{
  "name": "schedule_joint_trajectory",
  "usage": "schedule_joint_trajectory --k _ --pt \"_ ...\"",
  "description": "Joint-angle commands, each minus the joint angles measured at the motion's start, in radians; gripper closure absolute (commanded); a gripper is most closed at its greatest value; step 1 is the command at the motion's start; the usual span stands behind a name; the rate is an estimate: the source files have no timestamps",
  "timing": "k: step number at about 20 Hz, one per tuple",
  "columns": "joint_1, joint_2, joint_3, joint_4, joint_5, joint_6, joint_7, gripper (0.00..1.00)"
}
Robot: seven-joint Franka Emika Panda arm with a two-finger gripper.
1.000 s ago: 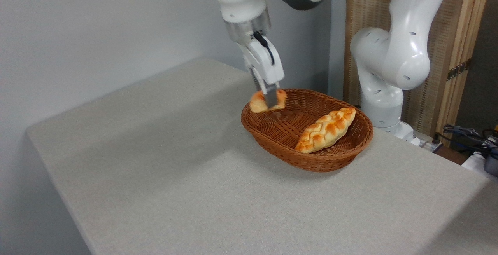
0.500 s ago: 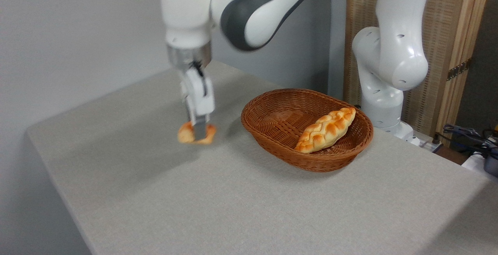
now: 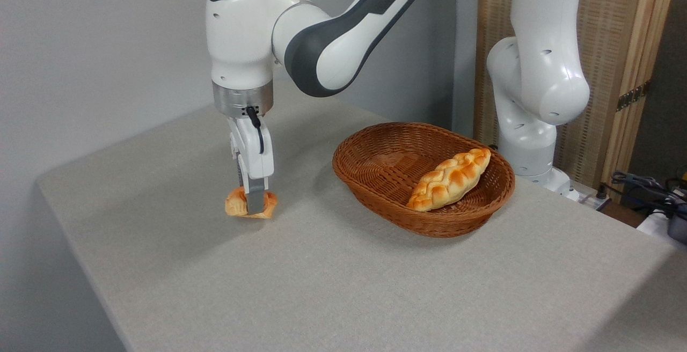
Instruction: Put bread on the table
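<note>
One brown basket [image 3: 375,180] sits near the back edge of the table [image 3: 343,287]. It is oval and made of woven wicker. Inside it lies one long loaf [image 3: 450,179], golden and braided, leaning on the basket's right side. Nothing else is in the basket.

Outside the basket, over toward the left edge of the table, is the bread [image 3: 235,204]. It is small, round and orange-golden, with a lumpy top. The jaws [image 3: 254,208] of the white arm [image 3: 333,46] are closed on it from above. The bread is right down at the table, but I cannot tell if it touches. The table is light grey and looks like fine cloth, with rounded edges.
</note>
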Motion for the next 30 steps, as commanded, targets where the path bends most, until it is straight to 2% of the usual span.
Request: schedule_joint_trajectory --k 1,15,20,21,22,24,25,30 --pt "-0.003 -0.007 0.006 0.003 -0.008 0.007 0.014 0.00" --pt "0.000 -0.020 0.028 0.001 -0.006 -0.003 0.012 0.00" --pt "0.012 -0.070 0.062 0.027 -0.009 -0.039 0.003 0.00" --pt "0.026 -0.076 0.062 0.059 -0.009 -0.103 0.001 0.00" --pt "0.063 -0.076 0.054 0.113 -0.009 -0.192 0.003 0.00" --pt "0.104 -0.073 0.048 0.192 -0.011 -0.335 0.003 0.00" --pt "0.115 -0.073 0.049 0.229 -0.008 -0.410 0.000 0.00" --pt "0.247 -0.070 0.019 0.360 -0.005 -0.588 0.000 0.00"
